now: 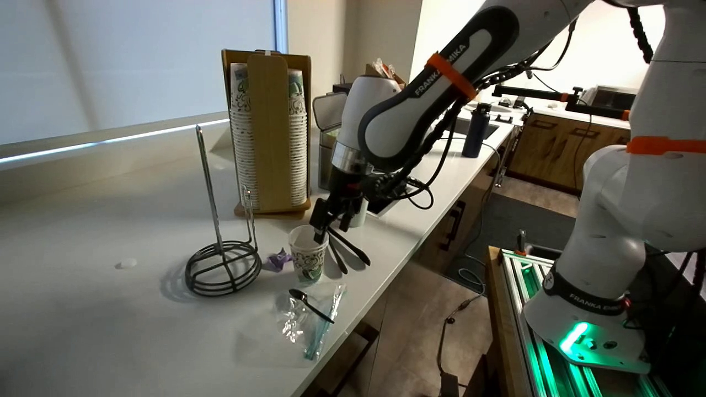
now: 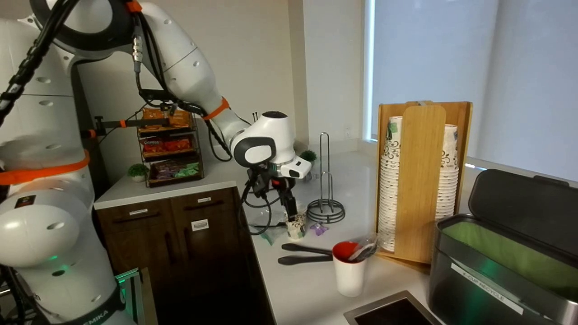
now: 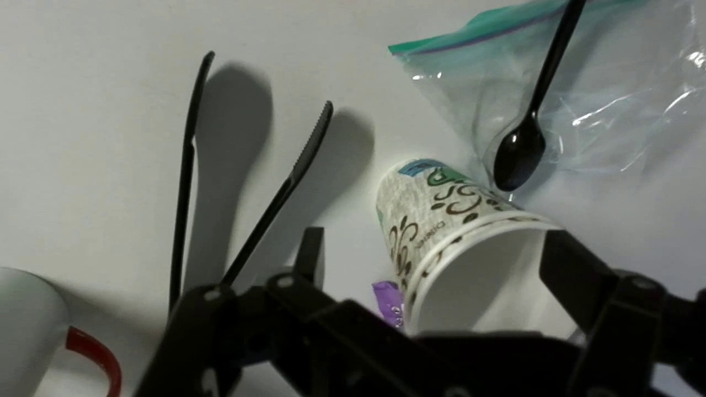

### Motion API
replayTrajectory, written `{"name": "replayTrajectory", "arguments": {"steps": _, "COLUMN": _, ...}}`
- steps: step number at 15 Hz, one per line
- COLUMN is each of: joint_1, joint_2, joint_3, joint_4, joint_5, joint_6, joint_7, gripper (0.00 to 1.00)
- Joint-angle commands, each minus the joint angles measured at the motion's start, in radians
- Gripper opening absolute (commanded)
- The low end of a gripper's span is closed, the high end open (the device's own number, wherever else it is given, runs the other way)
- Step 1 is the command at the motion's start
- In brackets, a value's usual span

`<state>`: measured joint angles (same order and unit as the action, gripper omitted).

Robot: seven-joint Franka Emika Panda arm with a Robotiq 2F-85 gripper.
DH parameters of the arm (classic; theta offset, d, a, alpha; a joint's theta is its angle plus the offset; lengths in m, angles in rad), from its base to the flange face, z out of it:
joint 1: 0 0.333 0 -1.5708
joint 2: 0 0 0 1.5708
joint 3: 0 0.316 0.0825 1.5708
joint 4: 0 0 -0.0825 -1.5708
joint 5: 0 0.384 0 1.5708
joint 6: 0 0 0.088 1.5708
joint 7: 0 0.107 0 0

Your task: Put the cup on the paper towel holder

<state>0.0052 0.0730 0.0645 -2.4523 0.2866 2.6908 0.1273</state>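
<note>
The cup is a whitish paper cup with green and brown print. It stands upright, mouth up, on the counter in both exterior views [image 1: 309, 260] [image 2: 296, 228] and shows in the wrist view [image 3: 436, 204]. The paper towel holder, a thin dark metal rod on a coiled-wire ring base, stands beside it in both exterior views [image 1: 223, 270] [image 2: 326, 212]; it is out of the wrist view. My gripper [image 1: 332, 229] is open above the cup, also in the wrist view [image 3: 433, 253]. One finger overlaps the cup's rim; I cannot tell whether it is inside. The other finger is apart from the cup.
A purple wrapper [image 1: 279, 259] lies between cup and holder. A plastic bag [image 1: 325, 325] with a black spoon [image 1: 310, 304], black tongs [image 3: 265, 215], a white-and-red cup [image 2: 349, 275], a wooden cup dispenser [image 1: 268, 132] and a grey bin [image 2: 487, 275] stand or lie around.
</note>
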Motion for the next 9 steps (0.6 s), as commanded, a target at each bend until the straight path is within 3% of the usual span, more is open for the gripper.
{"name": "replayTrajectory", "arguments": {"steps": 1, "joint_1": 0.015, "joint_2": 0.032, "joint_3": -0.036, "joint_4": 0.018, "joint_5": -0.082, "joint_6": -0.028, "joint_7": 0.183, "gripper": 1.00}}
{"name": "replayTrajectory", "arguments": {"steps": 2, "joint_1": 0.023, "joint_2": 0.051, "joint_3": -0.042, "joint_4": 0.038, "joint_5": -0.123, "joint_6": -0.039, "joint_7": 0.236, "gripper": 1.00}}
{"name": "replayTrajectory", "arguments": {"steps": 3, "joint_1": 0.029, "joint_2": 0.067, "joint_3": -0.042, "joint_4": 0.060, "joint_5": -0.145, "joint_6": -0.056, "joint_7": 0.264, "gripper": 0.93}}
{"name": "replayTrajectory", "arguments": {"steps": 4, "joint_1": 0.039, "joint_2": 0.083, "joint_3": -0.044, "joint_4": 0.086, "joint_5": -0.181, "joint_6": -0.077, "joint_7": 0.304, "gripper": 0.75}}
{"name": "replayTrajectory", "arguments": {"steps": 9, "joint_1": 0.086, "joint_2": 0.136, "joint_3": -0.050, "joint_4": 0.199, "joint_5": -0.270, "joint_6": -0.201, "joint_7": 0.413, "gripper": 0.35}}
